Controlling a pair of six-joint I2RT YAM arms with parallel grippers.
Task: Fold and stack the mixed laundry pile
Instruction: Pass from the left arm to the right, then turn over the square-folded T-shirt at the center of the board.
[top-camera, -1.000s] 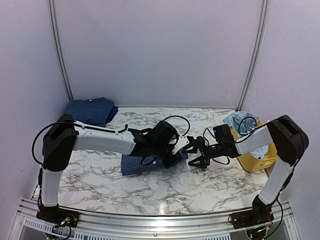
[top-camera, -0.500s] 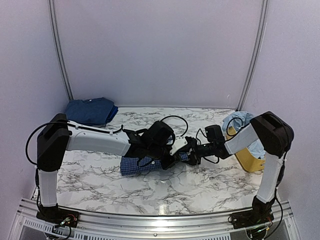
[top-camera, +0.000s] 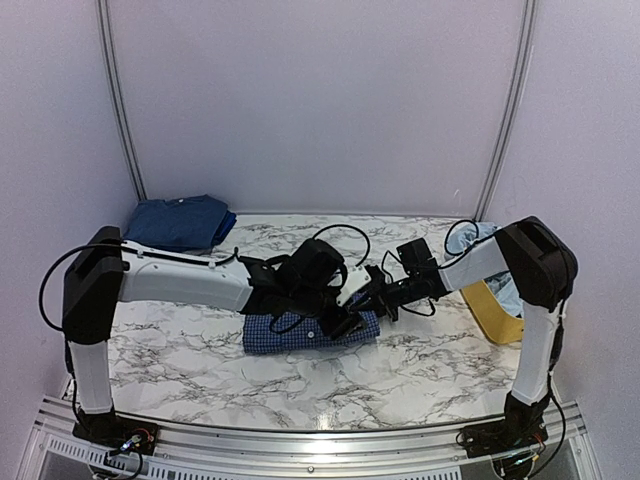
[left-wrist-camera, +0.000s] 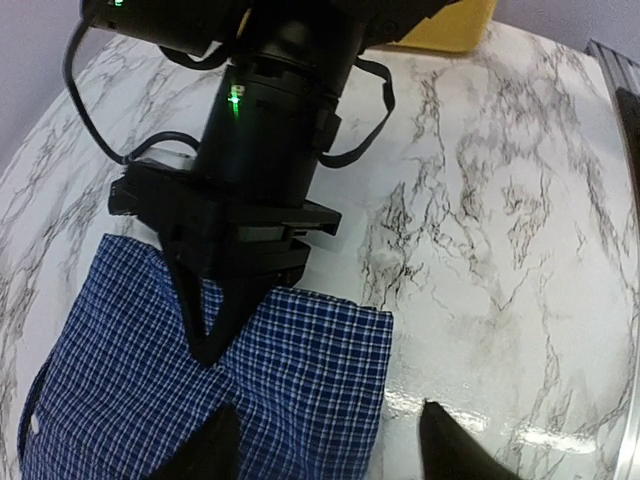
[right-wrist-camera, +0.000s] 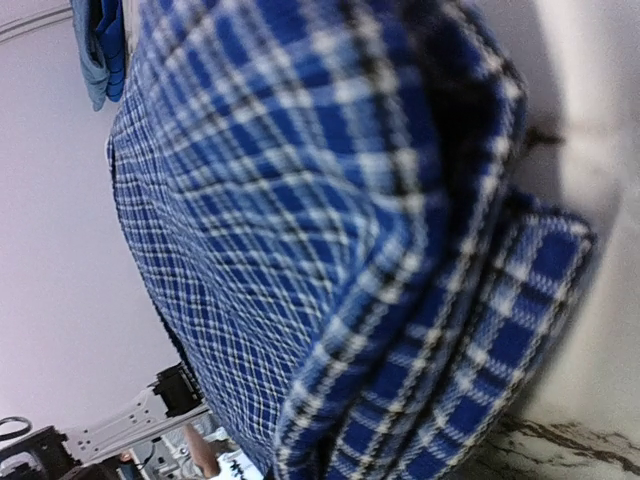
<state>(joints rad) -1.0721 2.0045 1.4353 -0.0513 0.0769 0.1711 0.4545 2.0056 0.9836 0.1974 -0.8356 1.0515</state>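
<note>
A navy small-check shirt (top-camera: 300, 332) lies folded on the marble table (top-camera: 200, 370). My left gripper (top-camera: 345, 322) hovers open over the shirt's right end, and in the left wrist view its fingertips (left-wrist-camera: 225, 425) straddle that corner of the check cloth (left-wrist-camera: 290, 390). My right gripper (top-camera: 378, 300) reaches in from the right, its fingers (left-wrist-camera: 207, 340) shut to a point on the shirt's far edge. Bunched check fabric (right-wrist-camera: 330, 250) fills the right wrist view and hides those fingers there. A folded dark-blue garment (top-camera: 180, 220) sits at the back left, and a light-blue piece (top-camera: 468, 238) lies in the tub.
A yellow plastic tub (top-camera: 485, 305) stands at the right edge behind the right arm. Both arms' cables loop above the shirt. Bare marble (left-wrist-camera: 520, 230) stretches right of the shirt and along the front.
The left gripper has opened and let go of the check shirt. The right gripper has moved left onto the shirt's edge and shut. The shirt now lies flatter.
</note>
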